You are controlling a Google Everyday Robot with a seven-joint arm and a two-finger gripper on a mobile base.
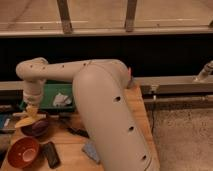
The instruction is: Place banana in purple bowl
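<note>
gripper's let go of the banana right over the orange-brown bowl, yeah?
Wrong bowl. In the camera view the gripper has let go of the banana over the purple bowl. The orange-brown bowl sits nearer the camera on the table, with nothing above it.
</note>
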